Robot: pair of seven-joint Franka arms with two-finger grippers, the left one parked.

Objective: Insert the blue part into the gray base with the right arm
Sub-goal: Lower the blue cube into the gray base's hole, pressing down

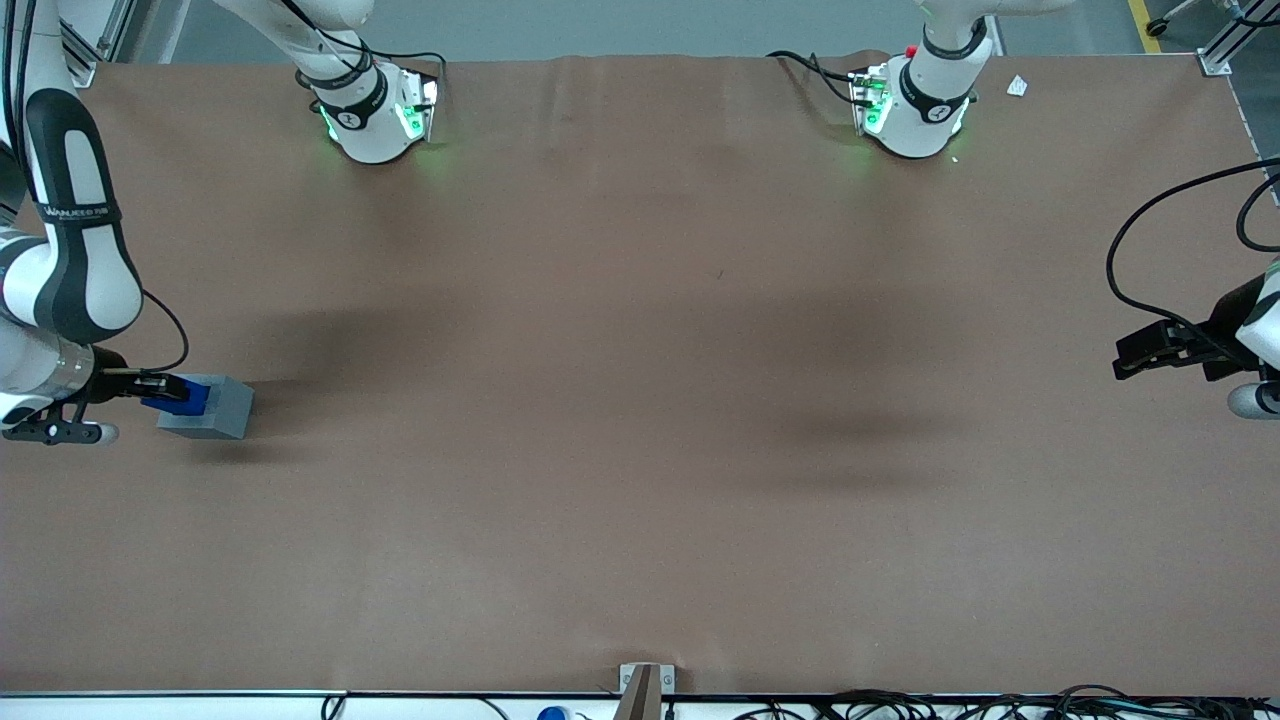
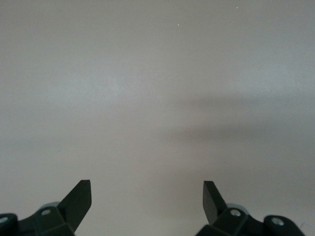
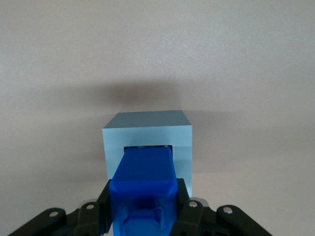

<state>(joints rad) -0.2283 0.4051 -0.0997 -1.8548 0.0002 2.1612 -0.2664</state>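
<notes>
Blue part (image 3: 145,183) sits clamped in our gripper (image 3: 143,209), long axis running straight out from the fingers, its leading end at the recess of the gray base (image 3: 147,129) just ahead, working arm's end of the table (image 1: 640,400).

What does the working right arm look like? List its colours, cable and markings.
The right arm is white, with rounded links, black bands and small white lettering on one band. A metallic ring sits at its wrist. A thin black cable loops beside it. Its gripper is black, with two fingers.
</notes>
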